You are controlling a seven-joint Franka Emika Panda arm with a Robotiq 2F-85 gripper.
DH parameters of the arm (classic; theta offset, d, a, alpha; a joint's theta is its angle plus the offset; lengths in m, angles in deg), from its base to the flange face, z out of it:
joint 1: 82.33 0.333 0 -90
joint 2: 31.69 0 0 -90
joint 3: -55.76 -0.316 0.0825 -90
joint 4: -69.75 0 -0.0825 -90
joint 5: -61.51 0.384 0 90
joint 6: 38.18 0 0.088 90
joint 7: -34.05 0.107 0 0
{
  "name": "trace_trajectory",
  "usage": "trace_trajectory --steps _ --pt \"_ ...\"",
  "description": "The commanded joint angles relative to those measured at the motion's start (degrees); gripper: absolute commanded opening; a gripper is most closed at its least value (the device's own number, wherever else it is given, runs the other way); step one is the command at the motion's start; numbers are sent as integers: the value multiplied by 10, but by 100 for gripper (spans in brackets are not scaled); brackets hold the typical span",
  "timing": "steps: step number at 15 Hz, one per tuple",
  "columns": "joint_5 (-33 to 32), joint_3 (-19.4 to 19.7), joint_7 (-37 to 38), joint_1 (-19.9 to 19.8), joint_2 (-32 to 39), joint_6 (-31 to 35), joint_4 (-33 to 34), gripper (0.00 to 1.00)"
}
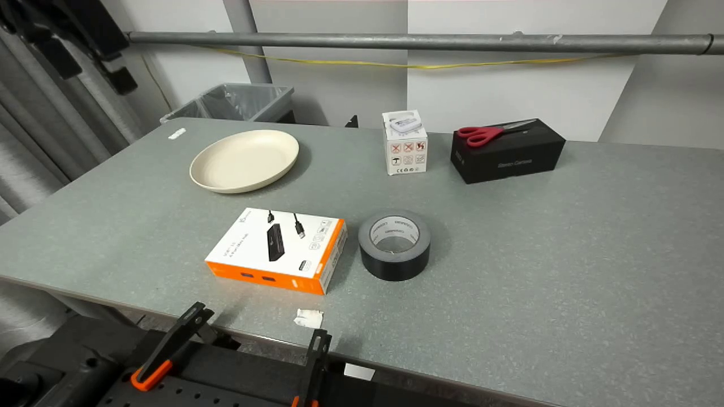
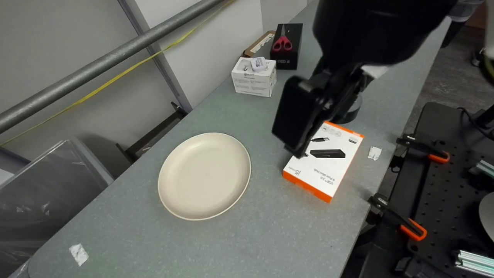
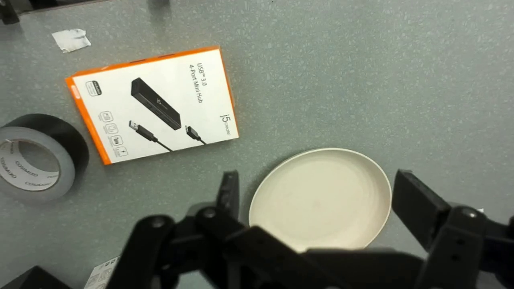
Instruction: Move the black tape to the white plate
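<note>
Above the counter (image 1: 565, 271): pincer (image 3: 317, 186), its fingers (image 3: 419, 198) spread wide, gripping nothing.
Duct tape roll (image 1: 395, 267): flat, just beside the USB hub box (image 1: 277, 249); best pinched from straight above, one finger in the hole, one outside, clear of that box.
Cream-white plate (image 1: 243, 161): well apart; release low, inside its rim.
Tape core (image 3: 34, 176): probably "COSIMIXO".
Hub box print: "j5create", "USB 3.0 4-Port Mini Hub".
Stereo camera box (image 1: 517, 155): "Stereo Camera", "ZED 2".

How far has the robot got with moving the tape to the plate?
Nothing looks done: the tape lies on the table, apart from the plate. Nothing is in hand: the gripper hangs open above the table. What remains: grasping the tape, carrying it over and setting it on the plate.
</note>
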Motion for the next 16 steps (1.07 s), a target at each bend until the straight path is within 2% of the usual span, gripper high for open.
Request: trace_trajectory --steps 1,6,10,11,13,15,16 --pt "-32 40 -11 -38 -21 -8 -3 100" --pt "-67 84 -13 -100 8 26 -18 100" --pt "-83 94 3 -143 49 86 -49 100" --pt "-87 95 8 -152 71 94 -37 100" --pt "-77 99 6 -152 65 98 -41 100" --pt "-64 95 0 -131 38 84 -40 100" --pt "-75 101 -4 -144 64 83 -37 100"
